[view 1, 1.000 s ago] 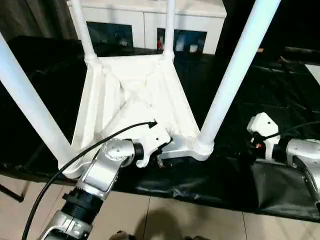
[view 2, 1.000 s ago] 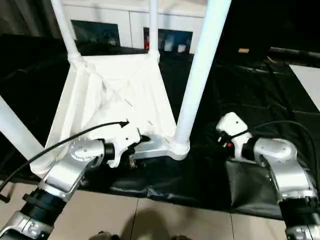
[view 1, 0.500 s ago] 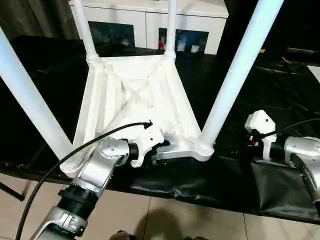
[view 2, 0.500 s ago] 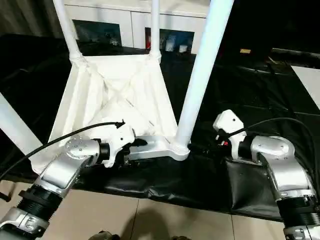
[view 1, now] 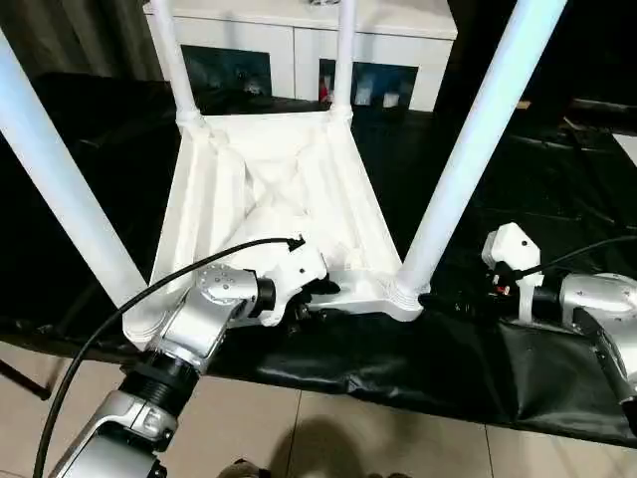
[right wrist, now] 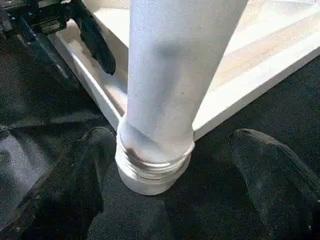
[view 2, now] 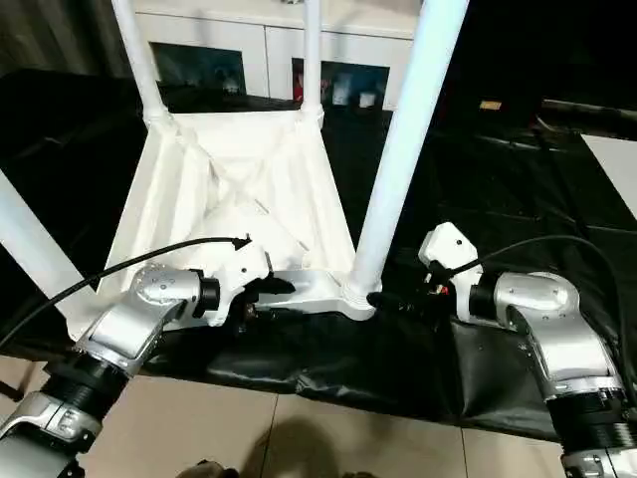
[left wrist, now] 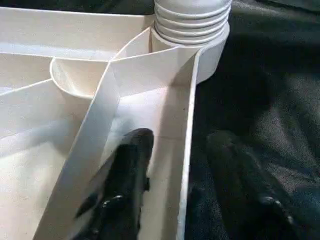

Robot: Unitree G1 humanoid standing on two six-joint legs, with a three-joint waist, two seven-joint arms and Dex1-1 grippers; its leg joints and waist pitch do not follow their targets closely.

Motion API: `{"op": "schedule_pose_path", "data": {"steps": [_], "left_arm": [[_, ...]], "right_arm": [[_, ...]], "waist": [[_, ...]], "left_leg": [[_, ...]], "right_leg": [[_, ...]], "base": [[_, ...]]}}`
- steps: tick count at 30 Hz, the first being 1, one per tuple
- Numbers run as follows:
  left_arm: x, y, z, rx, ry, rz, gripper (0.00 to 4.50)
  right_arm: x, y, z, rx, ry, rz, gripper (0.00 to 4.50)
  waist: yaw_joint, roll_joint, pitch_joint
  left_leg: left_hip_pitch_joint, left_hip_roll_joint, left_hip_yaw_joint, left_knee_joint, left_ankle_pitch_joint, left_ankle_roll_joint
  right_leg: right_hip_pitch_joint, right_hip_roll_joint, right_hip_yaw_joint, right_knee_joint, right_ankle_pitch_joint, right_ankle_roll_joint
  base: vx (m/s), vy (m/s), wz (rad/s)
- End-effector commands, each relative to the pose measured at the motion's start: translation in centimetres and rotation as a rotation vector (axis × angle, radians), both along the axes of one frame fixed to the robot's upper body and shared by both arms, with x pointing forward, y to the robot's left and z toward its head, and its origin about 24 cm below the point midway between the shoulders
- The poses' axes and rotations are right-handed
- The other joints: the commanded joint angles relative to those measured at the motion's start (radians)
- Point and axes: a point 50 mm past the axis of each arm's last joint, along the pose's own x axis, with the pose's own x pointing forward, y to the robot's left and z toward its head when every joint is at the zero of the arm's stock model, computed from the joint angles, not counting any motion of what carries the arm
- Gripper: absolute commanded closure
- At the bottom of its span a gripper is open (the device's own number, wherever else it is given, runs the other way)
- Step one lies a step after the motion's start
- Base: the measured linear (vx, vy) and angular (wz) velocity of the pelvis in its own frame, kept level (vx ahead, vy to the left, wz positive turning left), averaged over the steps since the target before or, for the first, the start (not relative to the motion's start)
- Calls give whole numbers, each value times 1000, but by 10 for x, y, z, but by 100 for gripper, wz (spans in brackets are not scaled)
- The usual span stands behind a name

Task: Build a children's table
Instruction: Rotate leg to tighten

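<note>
- Your children's table (view 1: 279, 199) lies upside down on the black-covered work table (view 1: 557, 189), ribbed X-braced underside facing up, all four legs standing in their corner sockets.
- Near-left leg (view 1: 60, 179) rises steeply toward the camera, out of the left side of the head view; the two far legs (view 1: 171, 60) stand at the back corners.
- Your left gripper (view 1: 314, 299) sits at the near edge of the tabletop, between the two near corners. In the left wrist view its fingers (left wrist: 122, 185) straddle the rim wall: one inside the rib bay, one outside over the black cover. Gap is moderate; contact with the rim is not clear, so you cannot call it a grip.
- Near-right leg (view 2: 403, 149) is seated in its threaded socket (right wrist: 152, 165) at the near-right corner.
- Your right gripper (view 2: 398, 301) reaches in low from the right at that socket. In the right wrist view its fingers (right wrist: 90, 170) stand wide apart, one on each side of the leg base, touching neither side.
- White cabinet with glass doors (view 1: 299, 50) stands behind the work table.
</note>
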Motion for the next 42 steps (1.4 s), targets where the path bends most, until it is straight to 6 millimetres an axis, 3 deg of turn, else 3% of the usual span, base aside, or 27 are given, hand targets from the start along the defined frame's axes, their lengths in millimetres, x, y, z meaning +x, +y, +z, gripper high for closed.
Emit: {"op": "schedule_pose_path", "data": {"steps": [1, 19, 20, 21, 24, 26, 27, 33, 35, 38, 42], "left_arm": [[1, 4, -7, 50, 26, 0, 261], [0, 5, -21, 112, 76, -31, 403], [0, 5, -21, 116, 76, -31, 403], [1, 4, -22, 115, 75, -17, 354], [4, 3, -20, 91, 77, 15, 364], [7, 4, -18, 103, 56, 24, 312], [7, 5, -18, 106, 54, 23, 309], [6, 9, -22, 144, 67, -2, 309], [6, 10, -23, 147, 79, -5, 344], [5, 10, -25, 147, 100, -13, 361], [4, 10, -27, 149, 110, -23, 393]], "right_arm": [[1, 7, -1, -7, -12, 26, 40], [10, 14, -5, -20, -33, 11, 40], [10, 15, -5, -20, -33, 13, 40], [10, 16, -6, -21, -33, 15, 40], [10, 17, -6, -21, -34, 20, 40], [11, 19, -5, -16, -37, 24, 40], [11, 19, -5, -16, -37, 25, 40], [13, 21, -6, -13, -34, 31, 40], [15, 21, -8, -17, -33, 23, 40], [19, 23, -11, -18, -37, -2, 40], [22, 25, -14, -27, -33, -2, 40]], "waist": [[1, -15, -68], [0, -12, -69], [0, -13, -68], [0, -12, -69], [-1, -11, -68], [1, -14, -66], [0, -13, -66], [-4, -12, -63], [-6, -11, -62], [-14, -10, -61], [-17, -10, -63]], "left_leg": [[17, 36, -21, -73, -259, 61], [20, 36, -23, -75, -277, 47], [20, 36, -22, -75, -277, 48], [19, 36, -23, -76, -275, 49], [22, 35, -22, -75, -293, 47], [27, 37, -22, -76, -316, 42], [26, 37, -23, -76, -319, 41], [23, 35, -28, -81, -350, 28], [24, 34, -29, -81, -361, 23], [24, 33, -32, -82, -377, 17], [25, 34, -31, -81, -377, 18]], "right_leg": [[40, -48, 29, -86, -313, -191], [38, -50, 30, -87, -340, -188], [38, -49, 30, -87, -335, -190], [39, -49, 30, -87, -330, -191], [37, -49, 30, -90, -350, -191], [32, -50, 30, -96, -390, -183], [33, -51, 30, -96, -398, -180], [32, -53, 27, -104, -482, -146], [30, -53, 26, -108, -504, -139], [29, -54, 24, -111, -530, -133], [27, -53, 25, -109, -509, -143]], "base": [[0, 0, 0], [0, 0, 0], [0, 0, 0], [0, 0, 0], [0, 0, 0], [0, 0, 0], [0, 0, 0], [0, 0, 0], [0, 0, 0], [0, 0, 0], [0, 0, 0]]}}
